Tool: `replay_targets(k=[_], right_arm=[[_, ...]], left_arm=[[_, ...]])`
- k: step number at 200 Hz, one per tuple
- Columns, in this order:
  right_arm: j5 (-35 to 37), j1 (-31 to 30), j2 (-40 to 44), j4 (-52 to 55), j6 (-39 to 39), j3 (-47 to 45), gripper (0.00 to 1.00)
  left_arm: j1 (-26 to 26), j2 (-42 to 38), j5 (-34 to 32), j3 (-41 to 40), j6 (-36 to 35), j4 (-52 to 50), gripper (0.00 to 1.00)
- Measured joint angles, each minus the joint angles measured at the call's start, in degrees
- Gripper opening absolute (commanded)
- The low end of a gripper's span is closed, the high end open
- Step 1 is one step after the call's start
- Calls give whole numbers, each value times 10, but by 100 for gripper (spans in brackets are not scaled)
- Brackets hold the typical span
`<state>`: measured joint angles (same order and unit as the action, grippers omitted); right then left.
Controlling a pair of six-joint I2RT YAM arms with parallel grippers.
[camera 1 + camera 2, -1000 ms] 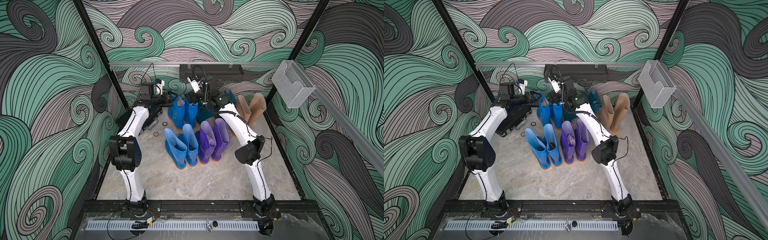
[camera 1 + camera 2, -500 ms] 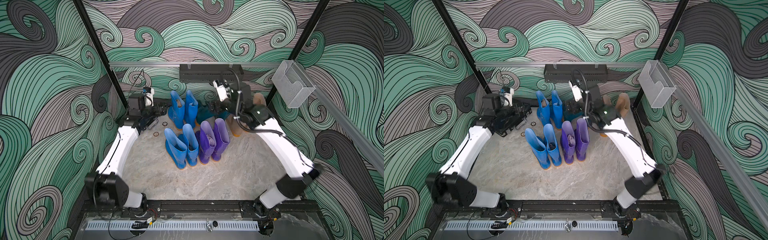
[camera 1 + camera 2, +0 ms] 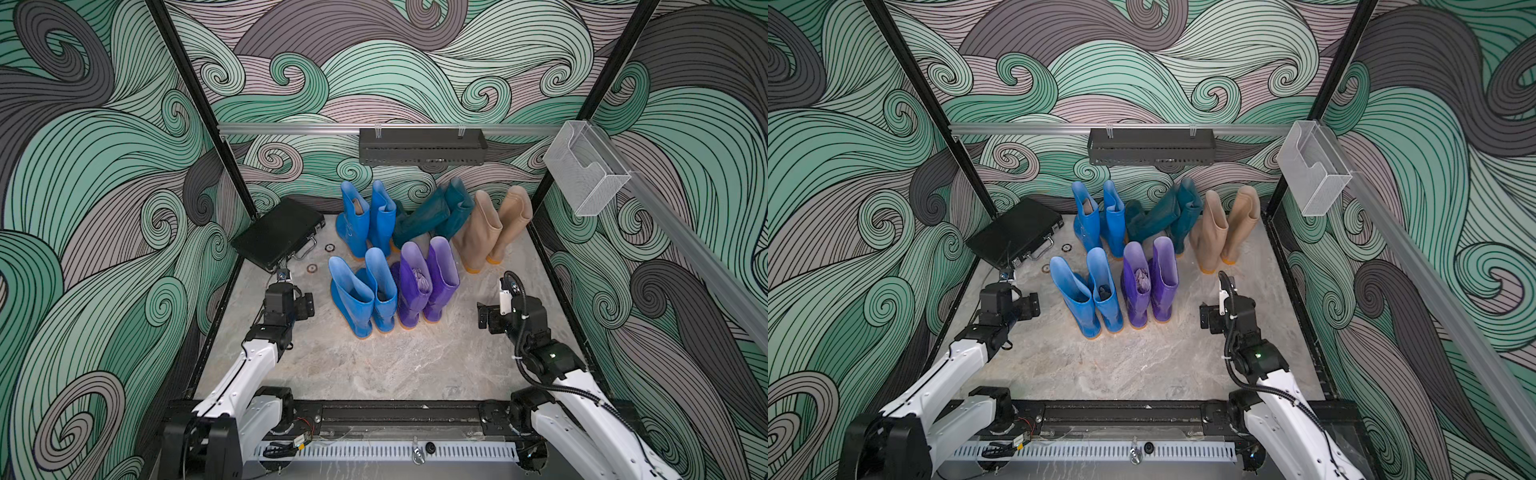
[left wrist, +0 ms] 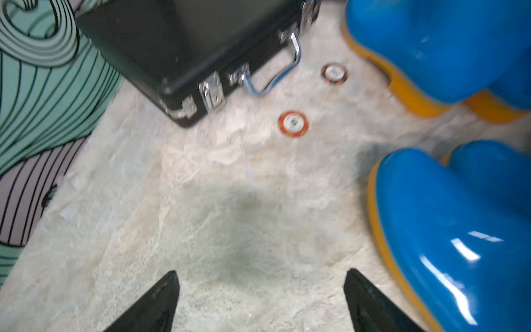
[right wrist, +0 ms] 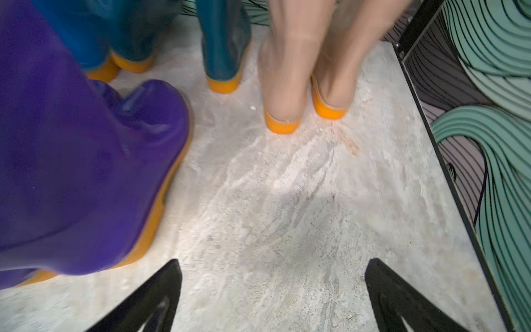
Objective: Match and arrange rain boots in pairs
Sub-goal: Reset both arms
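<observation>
We list left gripper [image 4: 261,271] — jaws spread wide, nothing held, over bare tabletop [image 4: 218,224] beside blue boots [image 4: 448,230]. Also right gripper [image 5: 273,260] — likewise spread, empty, near purple boot [image 5: 86,172]. We note rain boots [image 3: 411,286] standing in colour pairs, rear centre, touched by neither.

Blue boots [image 3: 353,307], purple boots [image 3: 440,282], teal boots [image 3: 419,218], beige boots [image 3: 478,232]

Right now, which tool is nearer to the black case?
Left. The left tool hangs just in front of the black case; the right tool is far across, near the beige boots.
</observation>
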<state>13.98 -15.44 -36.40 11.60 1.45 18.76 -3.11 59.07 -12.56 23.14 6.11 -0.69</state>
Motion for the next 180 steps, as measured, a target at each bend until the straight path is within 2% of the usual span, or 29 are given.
replay_targets(k=[19,44,67,88,90,93,105,180], right_arm=[[9,33,-33,-134,1,-81,99],[-8,91,-195,-255,-3,-76,99],[-22,96,-337,-390,-21,-29,99],[-43,98,-438,-493,-40,13,99],[-46,99,-448,-504,-41,14,99],[-49,100,-459,-521,-43,16,99],[-64,105,-503,-590,-47,11,99],[-99,113,-518,-634,-56,10,99]], left_arm=[[3,89,-20,21,0,63,89],[3,203,-22,68,-6,136,88],[4,241,-25,86,-25,191,90],[10,249,-20,59,-38,289,91],[12,250,-19,54,-38,297,97],[13,252,-18,49,-38,309,98],[20,268,-18,28,-40,350,99],[31,286,-12,21,-39,384,99]])
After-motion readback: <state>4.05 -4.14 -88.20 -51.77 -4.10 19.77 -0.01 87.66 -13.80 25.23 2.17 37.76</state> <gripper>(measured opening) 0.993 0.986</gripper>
